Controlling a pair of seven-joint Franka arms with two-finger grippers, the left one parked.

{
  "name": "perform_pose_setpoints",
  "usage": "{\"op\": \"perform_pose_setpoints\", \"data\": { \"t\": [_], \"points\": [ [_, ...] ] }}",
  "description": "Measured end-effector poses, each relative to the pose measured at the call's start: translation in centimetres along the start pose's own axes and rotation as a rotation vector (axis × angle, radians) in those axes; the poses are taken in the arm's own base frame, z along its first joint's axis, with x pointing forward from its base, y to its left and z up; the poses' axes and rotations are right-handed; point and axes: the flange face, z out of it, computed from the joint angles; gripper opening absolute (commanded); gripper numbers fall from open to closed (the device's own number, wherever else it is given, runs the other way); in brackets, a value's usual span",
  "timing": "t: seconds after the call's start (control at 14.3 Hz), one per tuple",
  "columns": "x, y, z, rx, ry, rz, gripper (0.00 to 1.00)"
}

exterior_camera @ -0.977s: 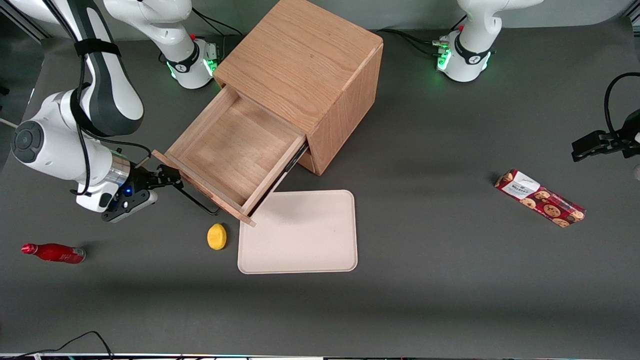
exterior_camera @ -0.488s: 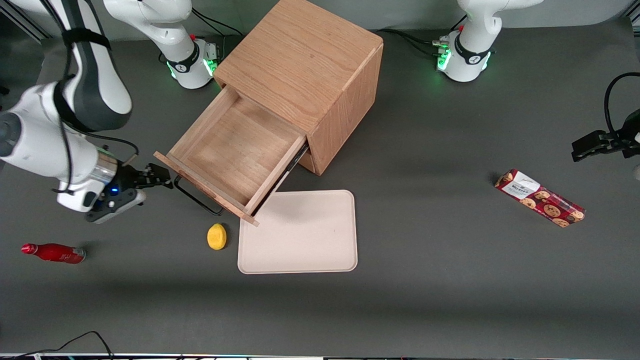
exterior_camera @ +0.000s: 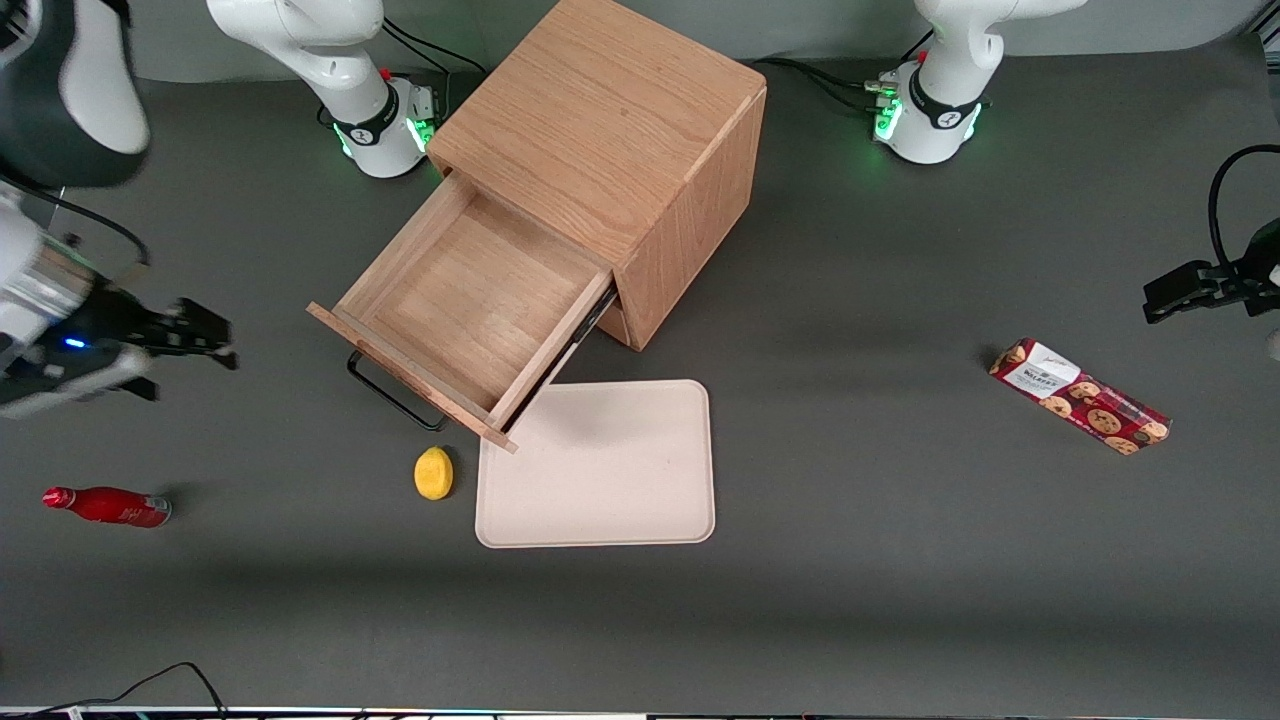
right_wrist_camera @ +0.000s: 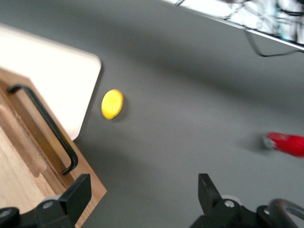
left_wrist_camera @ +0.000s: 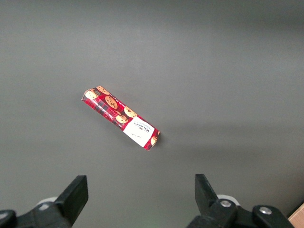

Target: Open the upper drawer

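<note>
The upper drawer (exterior_camera: 470, 300) of the oak cabinet (exterior_camera: 610, 130) stands pulled far out, its shallow wooden box empty. Its thin black bar handle (exterior_camera: 392, 392) sticks out from the drawer front and also shows in the right wrist view (right_wrist_camera: 45, 126), on the drawer front (right_wrist_camera: 28, 156). My gripper (exterior_camera: 205, 342) is open and empty. It hangs above the table, well clear of the handle, toward the working arm's end. The lower drawer is hidden under the open one.
A cream tray (exterior_camera: 597, 464) lies on the table nearer the front camera than the drawer, with a yellow lemon-like object (exterior_camera: 433, 472) beside it. A red bottle (exterior_camera: 108, 506) lies toward the working arm's end. A red cookie box (exterior_camera: 1080, 396) lies toward the parked arm's end.
My gripper has let go of the handle and drawn away from the drawer toward the working arm's end of the table. The drawer has stayed pulled out.
</note>
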Motion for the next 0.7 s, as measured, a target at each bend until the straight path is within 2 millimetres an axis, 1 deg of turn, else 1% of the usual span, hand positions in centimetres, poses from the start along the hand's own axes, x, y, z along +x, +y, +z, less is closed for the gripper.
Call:
{"op": "perform_pose_setpoints", "data": {
  "t": [0.07, 0.21, 0.42, 0.56, 0.7],
  "points": [
    [-0.6, 0.7, -1.5, -0.010, 0.017, 0.060, 1.00],
    [-1.9, 1.8, -3.7, -0.053, 0.002, 0.137, 1.00],
    [-3.5, 2.2, -5.9, -0.122, -0.058, 0.173, 1.00],
    [-4.5, 2.4, -7.5, -0.127, -0.075, 0.205, 1.00],
    [-5.4, 3.2, -8.9, -0.120, -0.075, 0.240, 1.00]
  ]
}}
